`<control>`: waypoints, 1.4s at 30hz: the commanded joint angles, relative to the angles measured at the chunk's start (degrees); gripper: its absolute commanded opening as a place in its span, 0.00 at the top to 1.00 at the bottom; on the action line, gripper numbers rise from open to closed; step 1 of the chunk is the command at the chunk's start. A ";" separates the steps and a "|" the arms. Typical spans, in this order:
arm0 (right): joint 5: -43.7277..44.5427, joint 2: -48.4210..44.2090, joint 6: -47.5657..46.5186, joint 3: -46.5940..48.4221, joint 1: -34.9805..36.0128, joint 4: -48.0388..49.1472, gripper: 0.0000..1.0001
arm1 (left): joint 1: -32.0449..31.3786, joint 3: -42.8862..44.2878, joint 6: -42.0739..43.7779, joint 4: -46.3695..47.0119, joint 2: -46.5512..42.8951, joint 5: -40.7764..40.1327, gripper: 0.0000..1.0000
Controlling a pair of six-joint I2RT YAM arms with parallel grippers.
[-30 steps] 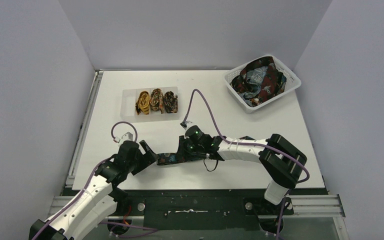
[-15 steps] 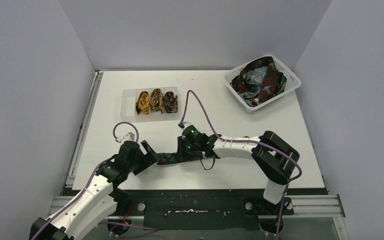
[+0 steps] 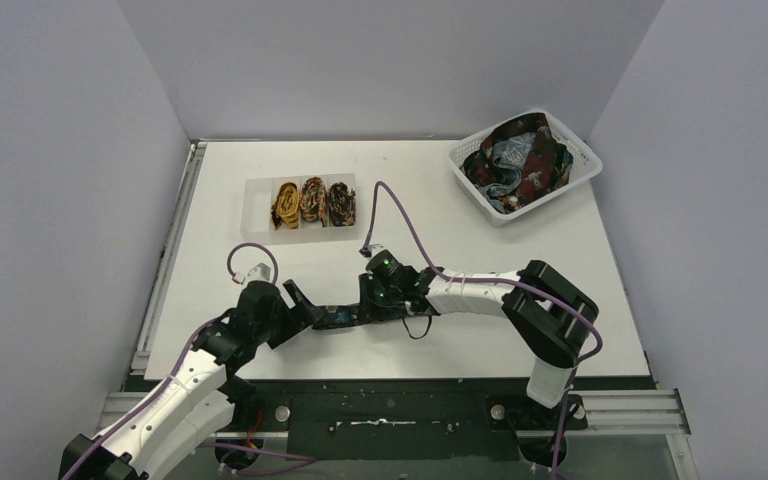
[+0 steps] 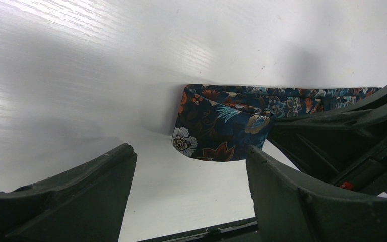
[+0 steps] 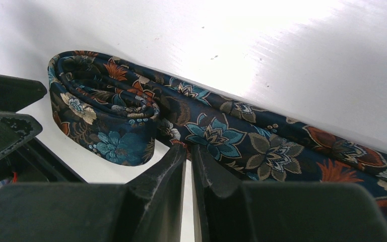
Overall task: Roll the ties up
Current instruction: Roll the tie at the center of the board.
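A navy tie with a floral print (image 3: 338, 317) lies flat near the table's front edge. Its left end is wound into a loose coil (image 5: 106, 111). My right gripper (image 5: 188, 147) has its fingertips pressed together on the tie's near edge, just beside the coil, with only a thin slit between the fingers. My left gripper (image 4: 189, 156) stands open on the bare table just short of the coil (image 4: 216, 126), touching nothing. In the top view the left gripper (image 3: 300, 300) and right gripper (image 3: 365, 305) face each other across the coiled end.
A clear tray (image 3: 255, 185) at the back left holds three rolled ties (image 3: 312, 202). A white lattice basket (image 3: 582, 165) at the back right holds a heap of loose ties (image 3: 518, 160). A purple cable (image 3: 400, 215) loops above the right arm.
The right arm has shifted a little to the left along the tie, and its jaws have eased slightly. The left gripper has stayed open and edged slightly towards the coil.
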 commanded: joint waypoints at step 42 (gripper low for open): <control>-3.23 -2.20 -2.16 1.94 1.84 7.67 0.82 | 0.57 0.25 0.70 1.89 -0.37 0.32 0.23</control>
